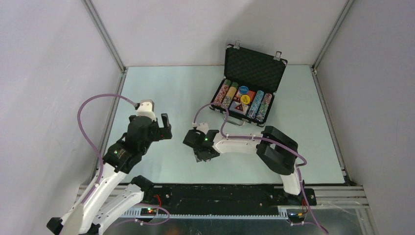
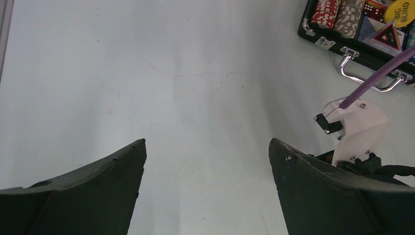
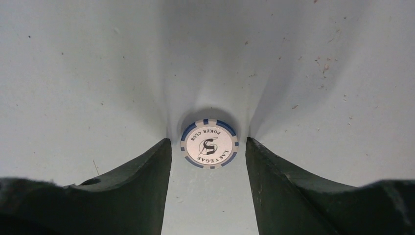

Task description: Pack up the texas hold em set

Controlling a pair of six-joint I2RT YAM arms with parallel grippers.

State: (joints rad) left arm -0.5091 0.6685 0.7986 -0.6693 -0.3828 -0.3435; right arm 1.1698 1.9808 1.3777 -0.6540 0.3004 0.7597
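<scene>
Poker chip (image 3: 209,143), flat, between right pincer (image 3: 208,142) fingers (image 3: 142,191)

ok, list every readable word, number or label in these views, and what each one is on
"LAS VEGAS": white round poker chip with blue edge stripes
"POKER CLUB": same chip
"5": same chip, centre
"BIG BLIND": yellow round disc in the open black briefcase
Too small to read: the print on the dark triangular piece and on the blue round disc.

Chip (image 3: 209,144) between right claw's (image 3: 208,141) fingers (image 3: 147,186)
</scene>
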